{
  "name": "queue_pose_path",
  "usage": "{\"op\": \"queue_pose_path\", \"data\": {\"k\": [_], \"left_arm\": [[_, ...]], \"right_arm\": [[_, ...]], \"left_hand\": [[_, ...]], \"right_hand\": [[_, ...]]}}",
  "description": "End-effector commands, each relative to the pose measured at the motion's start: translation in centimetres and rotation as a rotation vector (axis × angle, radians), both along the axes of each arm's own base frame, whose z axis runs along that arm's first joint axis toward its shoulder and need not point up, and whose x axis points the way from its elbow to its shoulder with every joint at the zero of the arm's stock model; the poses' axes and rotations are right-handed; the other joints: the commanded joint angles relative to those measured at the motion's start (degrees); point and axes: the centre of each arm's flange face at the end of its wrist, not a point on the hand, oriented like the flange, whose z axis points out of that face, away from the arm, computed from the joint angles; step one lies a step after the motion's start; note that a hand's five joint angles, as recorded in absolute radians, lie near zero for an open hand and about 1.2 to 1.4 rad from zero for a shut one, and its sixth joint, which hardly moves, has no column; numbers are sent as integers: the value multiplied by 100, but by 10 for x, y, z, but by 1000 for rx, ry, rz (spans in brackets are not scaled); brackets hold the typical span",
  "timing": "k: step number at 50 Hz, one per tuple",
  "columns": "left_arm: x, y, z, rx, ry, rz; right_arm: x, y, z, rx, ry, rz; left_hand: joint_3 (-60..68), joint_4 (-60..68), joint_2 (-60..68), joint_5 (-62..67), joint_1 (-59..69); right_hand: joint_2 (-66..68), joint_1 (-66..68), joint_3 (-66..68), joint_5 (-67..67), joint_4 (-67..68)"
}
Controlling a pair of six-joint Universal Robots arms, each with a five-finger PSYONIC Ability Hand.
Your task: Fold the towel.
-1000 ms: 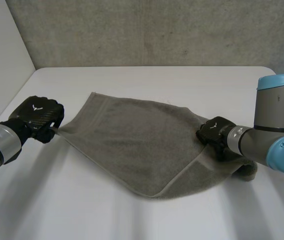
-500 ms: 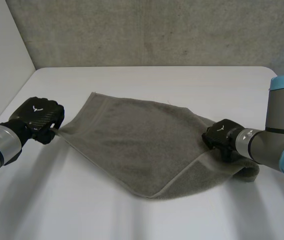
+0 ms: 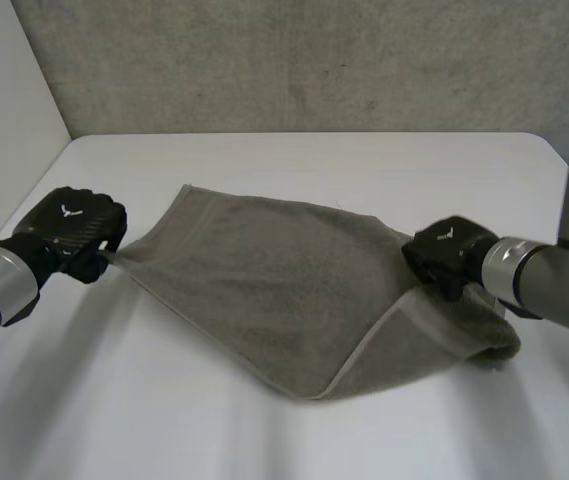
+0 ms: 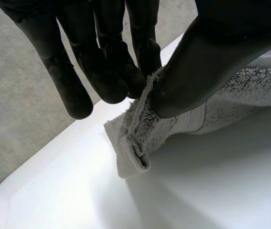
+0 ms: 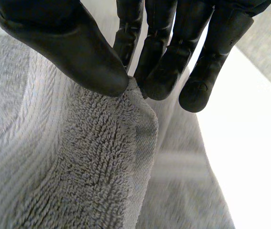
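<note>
A grey towel [image 3: 274,285] lies spread on the white table [image 3: 294,160], folded over itself on its right side. My left hand [image 3: 72,232] pinches the towel's left corner [image 4: 135,143] between thumb [image 4: 197,71] and fingers [image 4: 111,76]. My right hand [image 3: 444,255] is at the towel's right corner. There its thumb [image 5: 78,52] and fingers [image 5: 159,71] pinch a raised fold of the towel [image 5: 106,157]. Both corners are lifted slightly off the table.
A grey concrete wall [image 3: 314,60] stands behind the table. A white wall [image 3: 4,110] borders the left side. The table's far edge runs behind the towel, with bare table around it.
My right hand has closed on the towel's right corner and drawn it to the right and slightly up. The left hand has kept its pinch and stayed in place.
</note>
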Motion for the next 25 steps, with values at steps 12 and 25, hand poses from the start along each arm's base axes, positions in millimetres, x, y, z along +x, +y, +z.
{"op": "queue_pose_path", "data": {"k": [12,25], "left_arm": [[7,3,0,15,29,-4],[7,2,0,13,27,-5]], "right_arm": [[-1,32,-23,180,51,76],[1,31,-22,120,31,93]], "left_hand": [[56,21,47,114,215],[56,21,47,114,215]], "right_hand": [[-2269,-2499,-2659,-2727,-2660],[-3984,-4215,-4375,-4442,-4376]]}}
